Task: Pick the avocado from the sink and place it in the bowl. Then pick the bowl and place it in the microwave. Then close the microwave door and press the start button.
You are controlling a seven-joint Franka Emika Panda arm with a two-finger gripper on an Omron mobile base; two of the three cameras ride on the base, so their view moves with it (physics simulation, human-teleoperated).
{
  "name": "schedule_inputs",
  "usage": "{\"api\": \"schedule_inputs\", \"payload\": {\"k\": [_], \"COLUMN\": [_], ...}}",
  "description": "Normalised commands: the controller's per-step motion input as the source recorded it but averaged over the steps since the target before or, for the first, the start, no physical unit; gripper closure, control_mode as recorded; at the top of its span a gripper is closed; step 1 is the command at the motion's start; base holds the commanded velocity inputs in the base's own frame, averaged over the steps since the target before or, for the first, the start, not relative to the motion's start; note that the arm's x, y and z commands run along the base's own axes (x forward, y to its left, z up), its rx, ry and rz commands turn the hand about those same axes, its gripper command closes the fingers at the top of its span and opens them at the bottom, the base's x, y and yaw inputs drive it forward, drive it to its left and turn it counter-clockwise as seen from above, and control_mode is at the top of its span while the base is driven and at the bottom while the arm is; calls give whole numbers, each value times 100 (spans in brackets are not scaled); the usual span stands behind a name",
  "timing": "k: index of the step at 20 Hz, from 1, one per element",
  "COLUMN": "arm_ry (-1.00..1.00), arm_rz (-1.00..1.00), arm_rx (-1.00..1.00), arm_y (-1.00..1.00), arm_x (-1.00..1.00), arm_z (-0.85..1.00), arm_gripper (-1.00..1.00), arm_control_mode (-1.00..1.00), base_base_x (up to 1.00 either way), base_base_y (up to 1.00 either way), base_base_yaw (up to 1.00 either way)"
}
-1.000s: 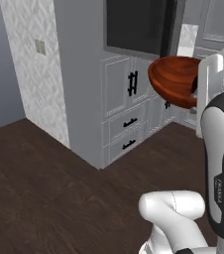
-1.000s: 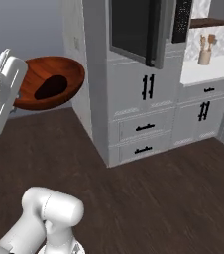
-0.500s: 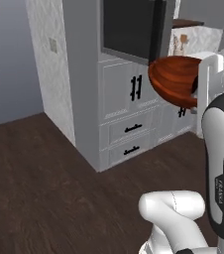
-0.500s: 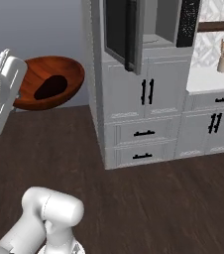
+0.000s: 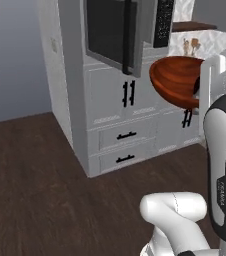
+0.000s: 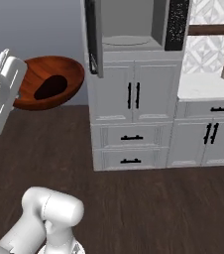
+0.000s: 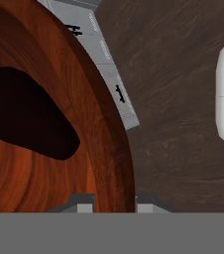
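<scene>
1. Since the earlier frames the whole scene has slid sideways, so the base has turned toward the cabinets; the bowl (image 5: 177, 80) sits at the same spot beside the arm.
2. Left base view: the reddish-brown bowl hangs tilted in the air, right of the open microwave door (image 5: 110, 32).
3. Right base view: the bowl (image 6: 47, 82) is carried left of the microwave (image 6: 134, 25), whose light grey inside faces the camera; the dark avocado (image 6: 50, 87) lies inside the bowl.
4. Hand view: the claw (image 7: 115, 202) is clenched on the bowl's rim (image 7: 111, 149), one finger on each side; the avocado (image 7: 27, 111) rests on the glossy wood.
</scene>
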Motion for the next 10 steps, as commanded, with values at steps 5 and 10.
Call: {"api": "schedule_inputs", "payload": {"k": [5,10], "arm_ry": [0,0], "arm_rz": [0,0], "arm_rx": [0,0], "arm_y": [0,0], "arm_x": [0,0], "arm_z": [0,0], "arm_gripper": [100,100], "arm_control_mode": [100,100], "base_base_x": [6,25], "base_base_y": [-100,-100], "base_base_yaw": [33,40]}}
